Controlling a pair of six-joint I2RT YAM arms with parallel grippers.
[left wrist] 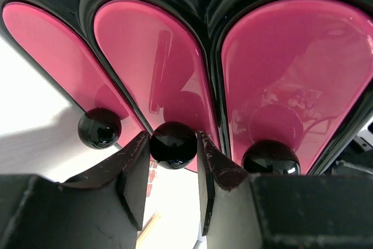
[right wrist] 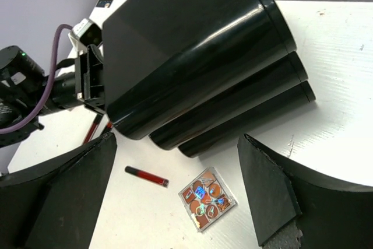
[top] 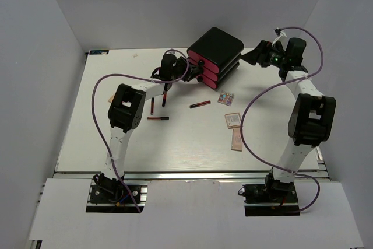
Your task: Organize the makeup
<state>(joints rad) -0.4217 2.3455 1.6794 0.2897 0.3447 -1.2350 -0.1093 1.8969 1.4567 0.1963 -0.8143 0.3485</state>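
The makeup lies on the white table in front of the black box (top: 214,51) with three pink drawers. It includes red-and-dark sticks (top: 200,104) (top: 158,118) (top: 152,106), a square palette (top: 225,98), a second palette (top: 233,119) and a beige-pink piece (top: 236,139). My left gripper (top: 175,65) is at the drawer fronts. In the left wrist view my left gripper (left wrist: 172,144) has its fingers closed on the middle drawer's black knob (left wrist: 173,151). My right gripper (top: 256,56) is open and empty to the right of the box (right wrist: 192,56). A stick (right wrist: 147,176) and a palette (right wrist: 208,198) show below it.
Grey walls enclose the table on three sides. The box stands at an angle at the back centre. Two other drawer knobs (left wrist: 99,127) (left wrist: 271,158) flank the gripped one. The left arm (right wrist: 35,86) shows beyond the box in the right wrist view.
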